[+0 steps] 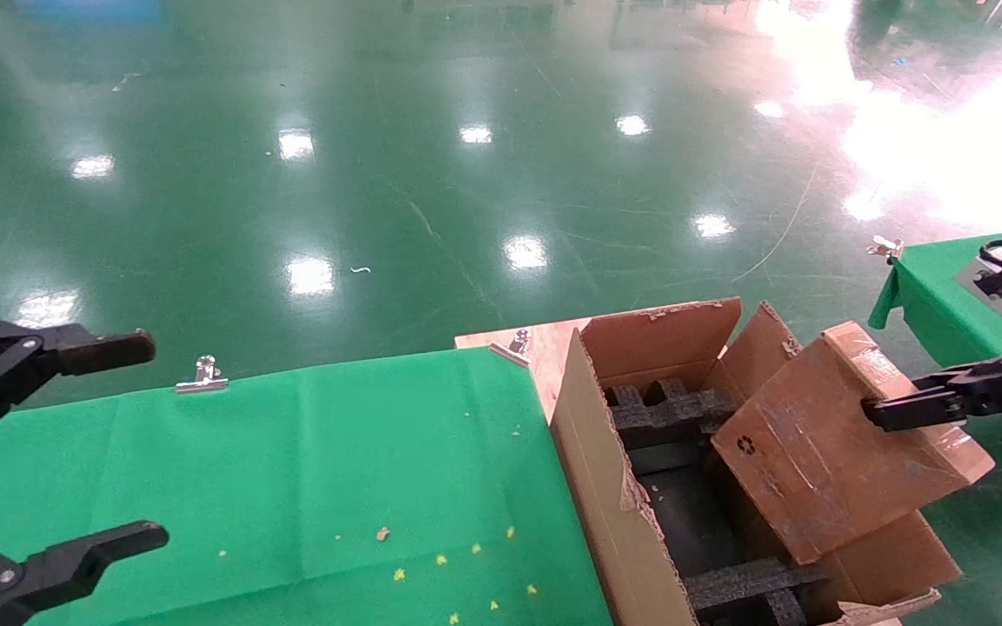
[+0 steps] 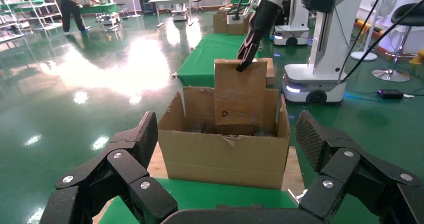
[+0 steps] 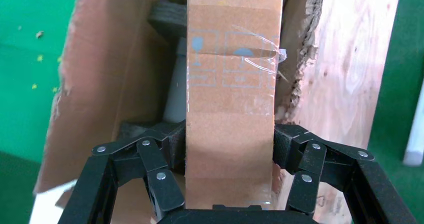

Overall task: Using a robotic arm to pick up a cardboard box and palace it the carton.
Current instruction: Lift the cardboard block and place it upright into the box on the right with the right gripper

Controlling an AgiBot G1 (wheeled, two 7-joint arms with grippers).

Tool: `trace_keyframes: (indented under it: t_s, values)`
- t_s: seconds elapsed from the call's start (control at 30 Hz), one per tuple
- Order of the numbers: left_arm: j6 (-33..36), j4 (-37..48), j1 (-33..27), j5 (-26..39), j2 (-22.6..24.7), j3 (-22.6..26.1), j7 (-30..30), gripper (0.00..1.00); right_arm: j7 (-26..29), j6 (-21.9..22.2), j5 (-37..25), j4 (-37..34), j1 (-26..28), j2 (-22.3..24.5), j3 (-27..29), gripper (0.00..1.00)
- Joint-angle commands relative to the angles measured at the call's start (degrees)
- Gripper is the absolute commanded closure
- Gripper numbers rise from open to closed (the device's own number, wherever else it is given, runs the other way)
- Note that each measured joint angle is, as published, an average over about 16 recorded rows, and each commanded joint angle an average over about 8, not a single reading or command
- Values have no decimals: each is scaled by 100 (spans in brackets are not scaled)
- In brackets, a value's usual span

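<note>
A small, flat, closed rectangular box of plain brown cardboard [image 1: 831,435], with strips of clear tape across its faces and a little recycling mark printed near one corner, hangs tilted over the open top of the large brown corrugated carton [image 1: 592,487], its lower end dipping inside. The right gripper [image 3: 230,151] clamps its upper end between black fingers [image 3: 160,149]. The carton stands upright with ragged flaps raised and black foam inserts [image 1: 666,413] inside.

The carton [image 1: 631,487] sits lower right of the frame, right of the table [image 1: 292,469]; the cardboard box [image 1: 823,443] tilts over its right side, foam inserts [image 1: 666,413] inside
</note>
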Motion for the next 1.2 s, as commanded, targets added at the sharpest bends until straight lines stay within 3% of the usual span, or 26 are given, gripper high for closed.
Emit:
trace_keyframes:
  t_s: [0.03, 0.3, 0.8, 1.2]
  values:
    - [0, 0, 0, 0, 0, 0, 0, 0, 36, 28, -2, -2, -36, -41, -6, 100]
    - [0, 1, 0, 0, 0, 1, 1, 0, 947, 849, -49, 282, -417, -401, -105, 100]
    - [0, 1, -1, -1, 0, 2, 1, 0, 2451, 2022, -943, 1435, -467, -553, -598, 100]
    - [-1, 1, -1, -2, -1, 3, 1, 0, 3199, 3099, -1379, 2133, -941, -698, -861, 100]
